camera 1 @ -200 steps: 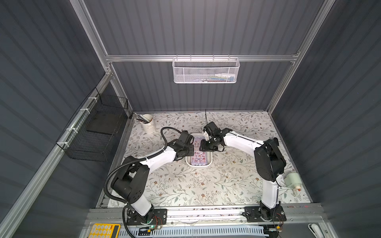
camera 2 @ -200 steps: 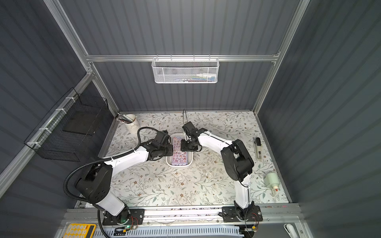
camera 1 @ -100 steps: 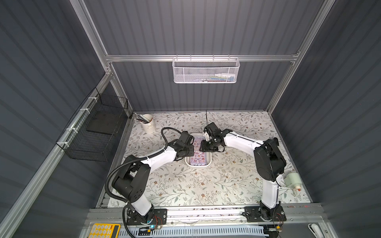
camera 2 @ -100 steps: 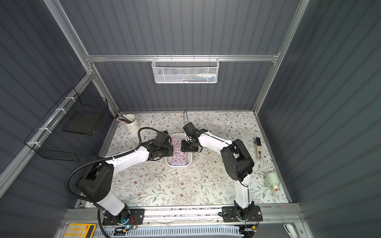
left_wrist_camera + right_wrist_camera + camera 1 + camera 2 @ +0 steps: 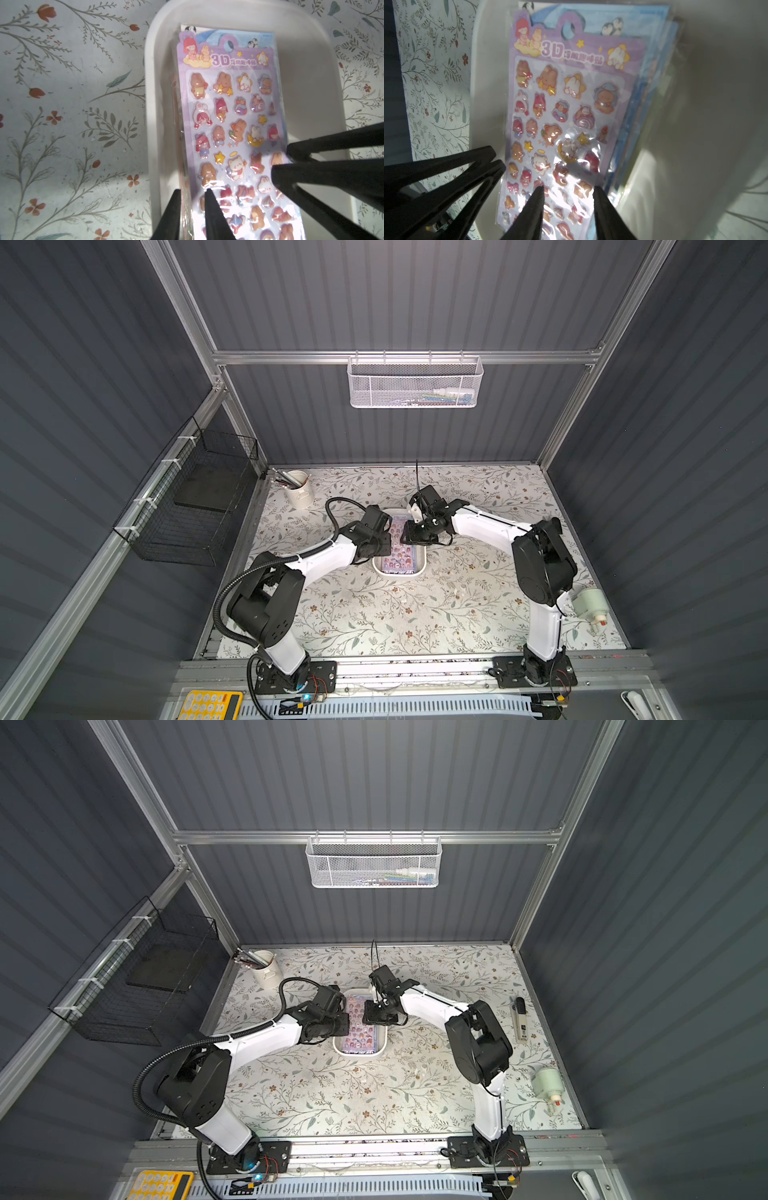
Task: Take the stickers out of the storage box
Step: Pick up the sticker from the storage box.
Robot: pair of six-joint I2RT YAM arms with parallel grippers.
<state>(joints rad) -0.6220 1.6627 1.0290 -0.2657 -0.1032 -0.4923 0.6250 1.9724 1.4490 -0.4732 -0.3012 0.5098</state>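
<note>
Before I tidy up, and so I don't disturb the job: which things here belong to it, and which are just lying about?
In the job: stickers; box.
Lying about: pencil cup; mesh basket; black basket; calculator; white bottle.

On the flower-patterned desk (image 5: 374,614) are placed the storage box (image 5: 422,562), a cup with pencils (image 5: 298,494) and a pale container (image 5: 588,603).
</note>
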